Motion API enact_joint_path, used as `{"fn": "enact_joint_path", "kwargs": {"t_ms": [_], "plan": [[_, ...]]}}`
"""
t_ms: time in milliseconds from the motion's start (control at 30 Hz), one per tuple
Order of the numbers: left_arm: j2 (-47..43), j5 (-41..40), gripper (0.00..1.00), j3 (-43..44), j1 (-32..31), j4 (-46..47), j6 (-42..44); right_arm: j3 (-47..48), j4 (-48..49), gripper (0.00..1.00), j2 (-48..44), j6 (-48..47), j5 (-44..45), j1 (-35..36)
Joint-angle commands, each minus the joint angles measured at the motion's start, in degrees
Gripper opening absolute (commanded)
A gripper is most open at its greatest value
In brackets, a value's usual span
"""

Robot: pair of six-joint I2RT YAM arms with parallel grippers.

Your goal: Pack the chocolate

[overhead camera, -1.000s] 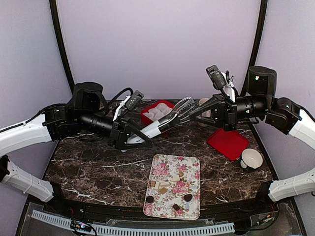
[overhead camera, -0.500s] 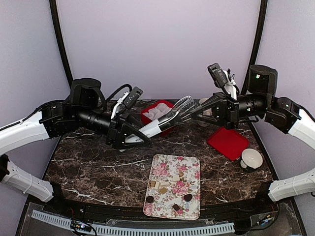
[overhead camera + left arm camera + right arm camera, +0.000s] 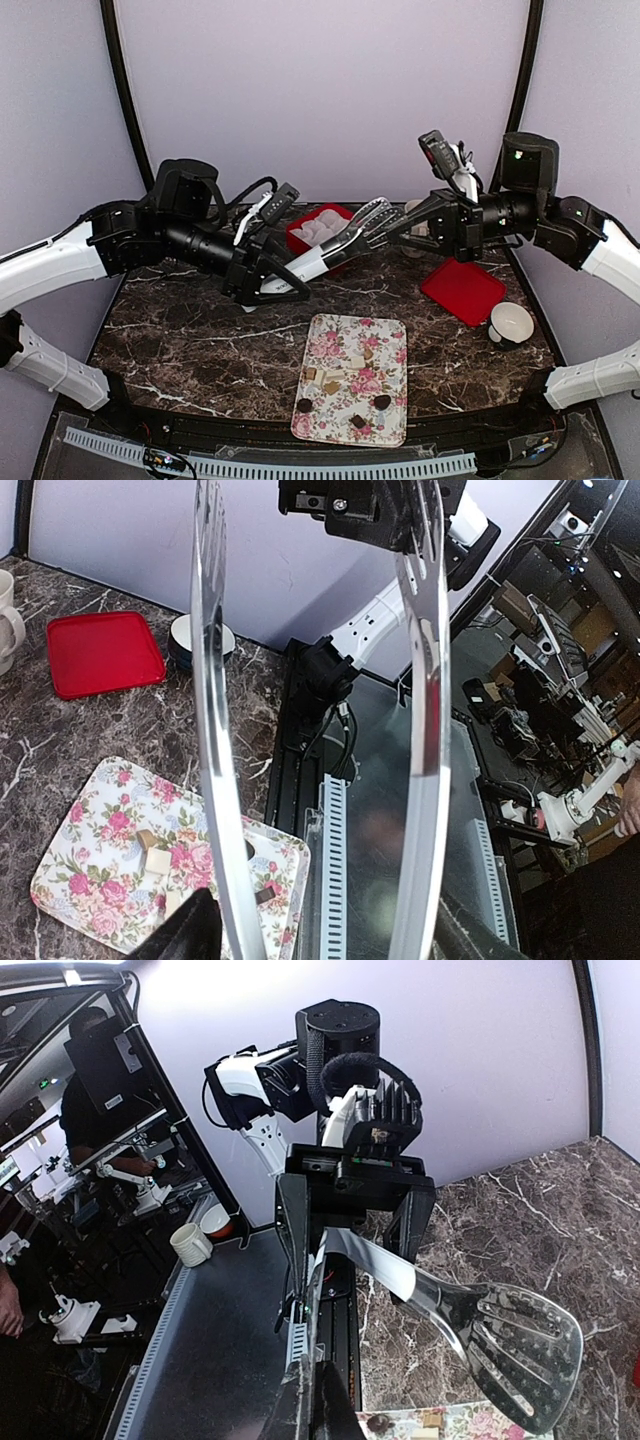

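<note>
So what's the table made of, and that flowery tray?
The table looks like polished dark marble, or a print of it: brown-black with white veins and a slight sheen. The flowery tray is probably glossy plastic or coated metal, since it is thin with a raised rim and printed pink roses; I can't tell which.

The left gripper point(image 3: 262, 283) and the right gripper point(image 3: 425, 222) meet above the table's point(image 3: 190, 340) far middle, with tongs point(image 3: 335, 247) stretched between them. Toward 6 o'clock lies a flowered tray point(image 3: 385, 390) with chocolate pieces point(image 3: 304, 405). At 12 o'clock stands a red box point(image 3: 296, 236); at 3 o'clock, a red lid point(image 3: 462, 291) and a cup point(image 3: 511, 325).
</note>
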Motion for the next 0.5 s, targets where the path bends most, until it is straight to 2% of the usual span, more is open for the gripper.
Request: {"fn": "enact_joint_path", "kwargs": {"t_ms": [0, 233, 300, 367, 467], "plan": [[-1.3, 1.0, 0.66, -1.0, -0.4, 0.5, -0.3, -0.1, 4.3, 0.00, -1.0, 0.8, -1.1, -1.0], [-1.3, 1.6, 0.46, -0.9, -0.4, 2.4, -1.7, -1.8, 5.7, 0.00, -1.1, 2.3, -0.9, -1.4], [-1.3, 1.6, 0.42, -0.6, -0.4, 2.6, -2.4, -1.7, 5.1, 0.03, -1.3, 2.0, 0.8, -1.4], [-1.5, 0.6, 0.40, -1.0, -0.4, 2.8, -3.7, -1.1, 3.0, 0.13, -1.3, 0.5, 3.9, -1.7], [-1.9, -1.2, 0.39, -2.0, 0.5, 2.7, -6.0, -0.1, -0.1, 0.37, -1.7, -0.1, 10.5, -3.1]]}}
